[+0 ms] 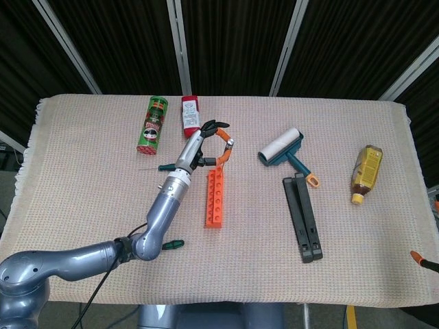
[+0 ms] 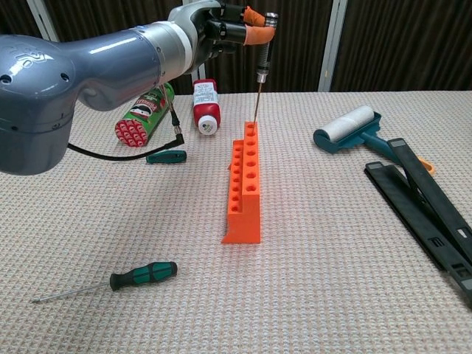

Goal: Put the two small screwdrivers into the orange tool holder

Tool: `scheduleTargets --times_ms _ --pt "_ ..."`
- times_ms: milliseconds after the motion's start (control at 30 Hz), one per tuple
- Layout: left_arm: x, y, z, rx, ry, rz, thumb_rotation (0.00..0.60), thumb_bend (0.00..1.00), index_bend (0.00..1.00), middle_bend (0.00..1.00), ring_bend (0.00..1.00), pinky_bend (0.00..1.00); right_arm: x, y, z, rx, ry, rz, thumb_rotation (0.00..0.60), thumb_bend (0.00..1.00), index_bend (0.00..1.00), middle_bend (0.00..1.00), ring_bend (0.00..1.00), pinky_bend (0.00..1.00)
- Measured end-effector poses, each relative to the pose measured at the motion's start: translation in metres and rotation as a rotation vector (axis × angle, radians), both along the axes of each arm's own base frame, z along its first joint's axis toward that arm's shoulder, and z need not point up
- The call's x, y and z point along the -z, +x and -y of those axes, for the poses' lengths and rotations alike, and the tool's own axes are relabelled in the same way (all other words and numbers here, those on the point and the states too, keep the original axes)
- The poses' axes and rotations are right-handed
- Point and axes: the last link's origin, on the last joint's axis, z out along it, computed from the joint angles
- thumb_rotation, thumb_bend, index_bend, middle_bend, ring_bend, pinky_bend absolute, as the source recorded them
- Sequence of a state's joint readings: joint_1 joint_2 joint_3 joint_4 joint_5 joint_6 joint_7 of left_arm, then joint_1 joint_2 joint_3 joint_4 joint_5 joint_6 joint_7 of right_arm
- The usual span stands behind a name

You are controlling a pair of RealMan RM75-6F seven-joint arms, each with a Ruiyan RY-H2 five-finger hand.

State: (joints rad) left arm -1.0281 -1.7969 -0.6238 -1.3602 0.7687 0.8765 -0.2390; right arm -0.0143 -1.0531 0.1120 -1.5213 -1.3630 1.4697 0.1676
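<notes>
Nearest: green screwdriver (image 2: 144,275) flat on cloth (image 2: 310,295), long axis left-right, tip pointing left. Farther: orange holder (image 2: 244,184), long axis near-far. Second green screwdriver (image 2: 167,156) flat, left of holder. At holder's far end: slim screwdriver (image 2: 259,81) pinched upright in left hand (image 2: 228,16), tip down at farthest hole. Right hand's fingers just visible at right edge.

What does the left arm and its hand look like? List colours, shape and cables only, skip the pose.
The left arm is a smooth, rounded grey-blue metallic tube with a lighter silver wrist section. The left hand is dark, almost black, with orange fingertips. A thin black cable loops from the arm down to the table.
</notes>
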Motion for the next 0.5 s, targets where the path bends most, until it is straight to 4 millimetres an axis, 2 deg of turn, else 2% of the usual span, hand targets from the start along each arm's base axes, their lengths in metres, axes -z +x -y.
scheduleTargets --times_ms 500 --pt "0.0097 -0.0101 0.0103 0.008 -0.014 -0.007 0.578 0.5 0.64 0.18 0.0 0.0 -0.0012 -0.0022 -0.002 0.002 -0.005 0.001 0.6 0.0 0.05 0.08 0.0 0.03"
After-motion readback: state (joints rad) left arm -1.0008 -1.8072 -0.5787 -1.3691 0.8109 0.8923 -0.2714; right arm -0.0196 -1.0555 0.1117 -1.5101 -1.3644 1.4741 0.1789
